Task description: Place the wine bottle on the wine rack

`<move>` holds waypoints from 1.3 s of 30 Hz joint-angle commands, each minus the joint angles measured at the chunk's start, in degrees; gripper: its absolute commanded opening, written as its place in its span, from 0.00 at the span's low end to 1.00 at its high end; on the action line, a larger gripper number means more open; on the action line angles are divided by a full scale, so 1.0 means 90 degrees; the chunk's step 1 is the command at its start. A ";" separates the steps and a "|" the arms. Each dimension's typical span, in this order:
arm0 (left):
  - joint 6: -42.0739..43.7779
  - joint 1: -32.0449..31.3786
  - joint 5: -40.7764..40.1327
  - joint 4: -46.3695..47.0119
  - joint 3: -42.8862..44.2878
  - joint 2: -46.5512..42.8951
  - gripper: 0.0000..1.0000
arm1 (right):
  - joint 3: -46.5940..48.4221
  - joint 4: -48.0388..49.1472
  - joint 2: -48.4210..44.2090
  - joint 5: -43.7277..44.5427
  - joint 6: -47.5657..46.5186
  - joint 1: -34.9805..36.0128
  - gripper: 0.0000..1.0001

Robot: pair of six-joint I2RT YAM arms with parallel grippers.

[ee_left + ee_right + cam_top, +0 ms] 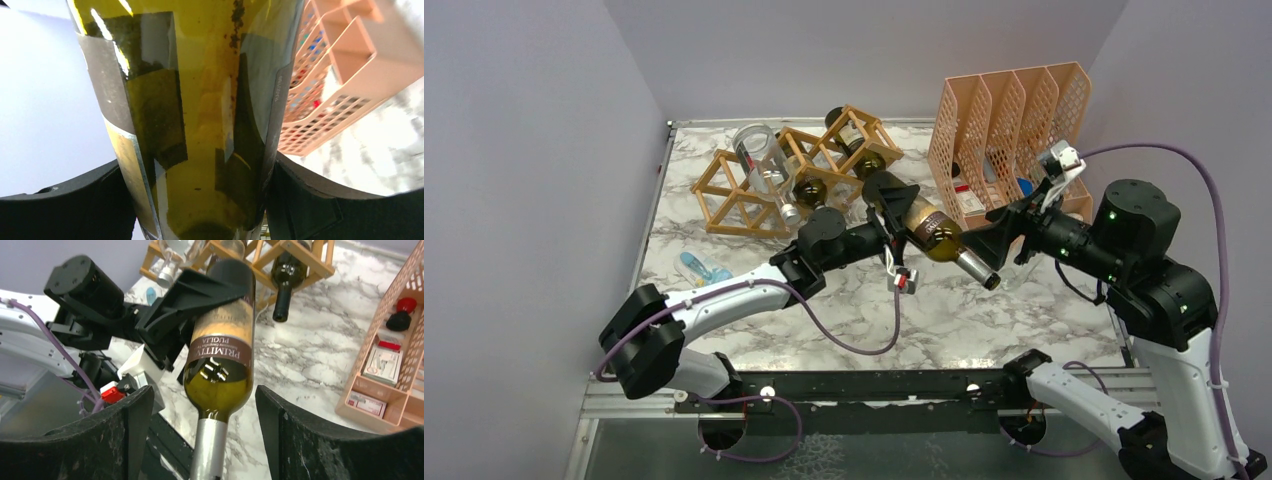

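The wine bottle (pixel 936 234), olive-green glass with a brown-and-tan label and a silver neck, hangs tilted above the table, neck toward the right arm. My left gripper (pixel 890 203) is shut on its lower body; in the left wrist view the bottle (pixel 200 100) fills the space between the fingers (pixel 300 200). My right gripper (pixel 990 246) is open, its fingers (pixel 125 430) standing apart on either side of the neck (pixel 209 450) without touching it. The wooden lattice wine rack (pixel 734 195) stands at the back left, beyond the bottle; it also shows in the right wrist view (pixel 250 255).
The rack holds a clear bottle (pixel 759 160) and two dark bottles (pixel 864 145). A peach perforated file holder (pixel 1009 120) with small items stands at the back right. A small blue plastic bottle (pixel 702 268) lies on the marble table near the left arm.
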 commanded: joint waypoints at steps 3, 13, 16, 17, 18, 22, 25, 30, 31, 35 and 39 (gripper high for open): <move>0.2402 0.0193 0.0028 0.0350 0.0628 0.0075 0.00 | -0.0452 -0.0891 -0.0059 -0.0043 -0.0309 0.0024 0.76; 0.3004 0.0359 0.0352 -0.0348 0.0953 0.0028 0.00 | -0.1289 -0.0966 0.0195 -0.0224 -0.0403 0.0016 0.68; 0.3058 0.0341 0.0601 -0.0461 0.0953 -0.0016 0.00 | -0.1516 -0.0746 0.0268 -0.0631 -0.0488 0.0024 0.63; 0.3023 0.0342 0.0638 -0.0493 0.0986 -0.0037 0.00 | -0.1588 -0.0695 0.0308 -0.0647 -0.0499 0.0024 0.63; 0.2990 0.0334 0.0638 -0.0536 0.1022 -0.0024 0.00 | -0.1651 -0.0663 0.0347 -0.0649 -0.0514 0.0021 0.62; 0.3018 0.0330 0.0620 -0.0607 0.1094 -0.0019 0.00 | -0.1854 -0.0519 0.0474 -0.0582 -0.0500 0.0023 0.56; 0.2983 0.0311 0.0581 -0.0628 0.1130 0.0013 0.00 | -0.2014 -0.0313 0.0479 -0.0713 -0.0417 0.0024 0.50; 0.2768 0.0311 0.0486 -0.0669 0.1209 0.0025 0.00 | -0.2225 -0.0077 0.0518 -0.0800 -0.0225 0.0022 0.34; 0.2751 0.0316 0.0460 -0.0669 0.1210 0.0027 0.00 | -0.2236 -0.0044 0.0523 -0.0793 -0.0182 0.0024 0.28; 0.2522 0.0314 0.0321 -0.0706 0.1268 0.0036 0.00 | -0.2078 0.0261 0.0343 -0.0087 0.0073 0.0022 0.01; 0.2342 0.0313 0.0208 -0.0699 0.1181 0.0017 0.60 | -0.1830 0.0578 0.0100 0.0320 0.0260 0.0022 0.01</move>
